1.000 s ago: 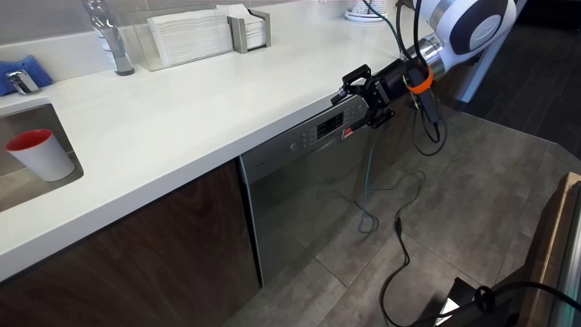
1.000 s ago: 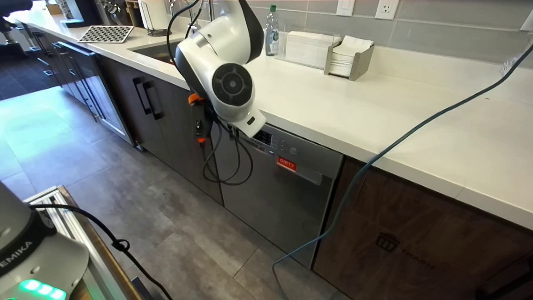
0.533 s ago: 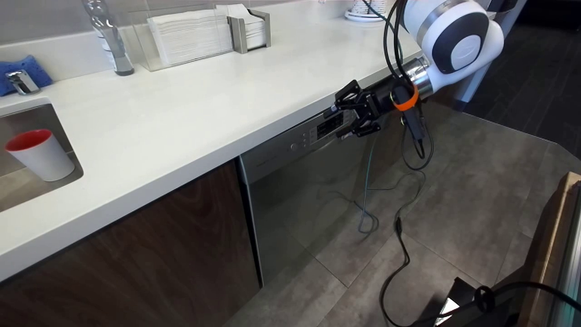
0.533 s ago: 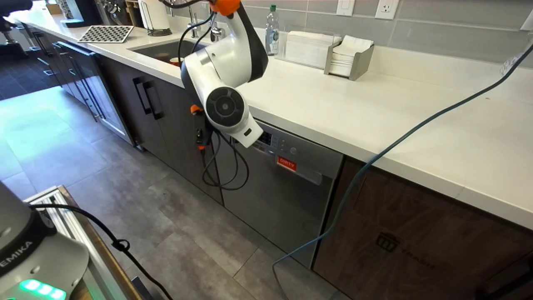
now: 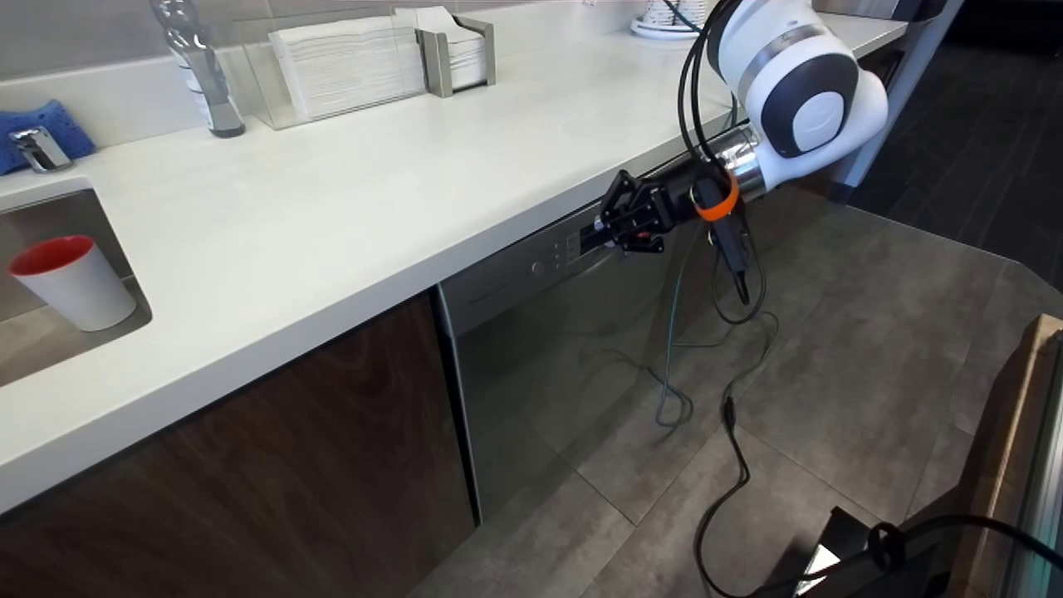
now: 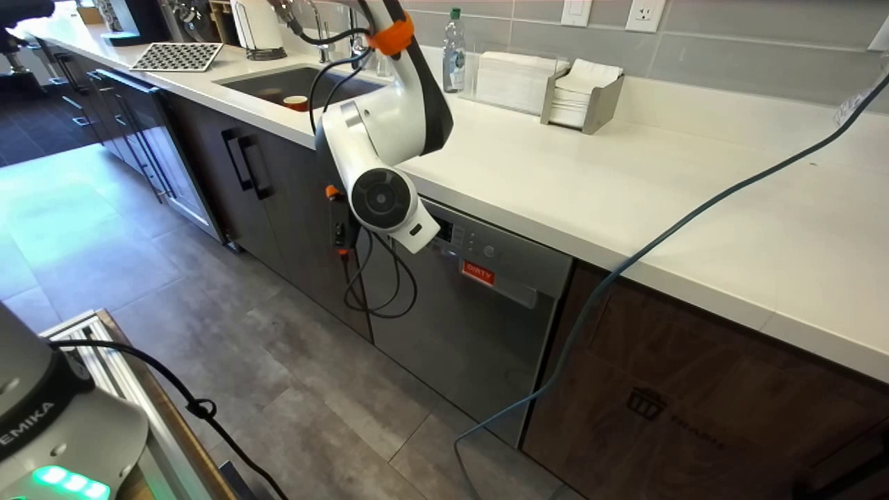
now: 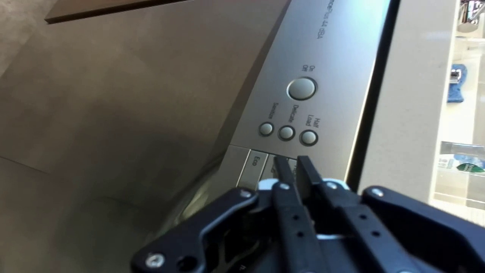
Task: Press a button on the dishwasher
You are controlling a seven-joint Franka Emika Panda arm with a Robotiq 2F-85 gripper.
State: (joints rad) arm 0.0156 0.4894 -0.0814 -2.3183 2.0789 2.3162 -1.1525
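The dishwasher's brushed-metal front [image 5: 540, 357] sits under the counter; a red DIRTY label [image 6: 478, 272] is on it. In the wrist view its control strip [image 7: 333, 76] carries a large On/Off button [image 7: 302, 88] and the smaller Sanitize [image 7: 266, 129], Delicate [image 7: 286, 132] and Half Load [image 7: 308, 138] buttons. Flat keys, one marked Eco [image 7: 252, 174], lie just below these. My gripper [image 7: 291, 159] points at the flat keys, its fingers a narrow gap apart with nothing between them. Whether the tips touch the strip I cannot tell. In an exterior view the gripper [image 5: 590, 238] covers most of the display.
The white countertop [image 5: 374, 191] overhangs the strip closely. Dark wooden cabinet doors [image 5: 249, 465] flank the dishwasher. A white cup [image 5: 79, 282] with a red inside stands in the sink. A blue cable [image 6: 597, 292] crosses in front, and black cables [image 6: 389, 312] hang from the wrist.
My gripper has moved along the strip toward the sink side and slightly lower, over the display. Its jaws, wide apart a second ago, have come nearly together.
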